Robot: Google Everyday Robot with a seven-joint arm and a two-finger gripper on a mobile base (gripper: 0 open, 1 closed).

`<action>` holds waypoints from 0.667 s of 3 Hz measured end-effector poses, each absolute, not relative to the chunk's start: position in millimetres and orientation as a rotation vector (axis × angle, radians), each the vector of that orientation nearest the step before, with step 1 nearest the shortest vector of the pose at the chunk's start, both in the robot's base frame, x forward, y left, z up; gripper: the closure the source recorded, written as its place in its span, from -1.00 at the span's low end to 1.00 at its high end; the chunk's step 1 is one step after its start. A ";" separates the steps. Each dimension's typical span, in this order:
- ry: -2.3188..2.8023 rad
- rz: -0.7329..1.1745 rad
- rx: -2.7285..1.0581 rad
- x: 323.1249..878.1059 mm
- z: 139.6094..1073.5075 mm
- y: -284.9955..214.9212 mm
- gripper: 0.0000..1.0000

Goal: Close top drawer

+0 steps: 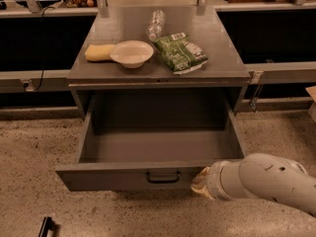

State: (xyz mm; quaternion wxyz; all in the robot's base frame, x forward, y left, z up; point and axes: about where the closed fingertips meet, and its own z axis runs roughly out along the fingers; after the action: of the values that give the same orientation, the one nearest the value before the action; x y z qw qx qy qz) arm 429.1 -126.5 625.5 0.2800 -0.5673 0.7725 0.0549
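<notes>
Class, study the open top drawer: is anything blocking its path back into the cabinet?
Nothing visible does. The top drawer shows a bare floor, and the bowl, sponge, water bottle and green bag lie on the cabinet top, above its path. The gripper is at the drawer's front panel, right of the handle.

Your top drawer (106, 177): grey metal, wide and deep, standing pulled far out below the cabinet top, front panel level. Small black bar handle (163, 177) at centre. Gripper (199, 183) low against the front panel, just right of the handle.
</notes>
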 end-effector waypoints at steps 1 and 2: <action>2.058 0.113 -1.495 448.6 619.9 -129.5 1.00; 2.040 0.076 -1.494 475.6 618.1 -136.4 1.00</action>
State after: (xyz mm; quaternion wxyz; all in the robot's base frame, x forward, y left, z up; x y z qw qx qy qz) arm 475.6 -136.4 618.1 0.3012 -0.5630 0.7691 0.0286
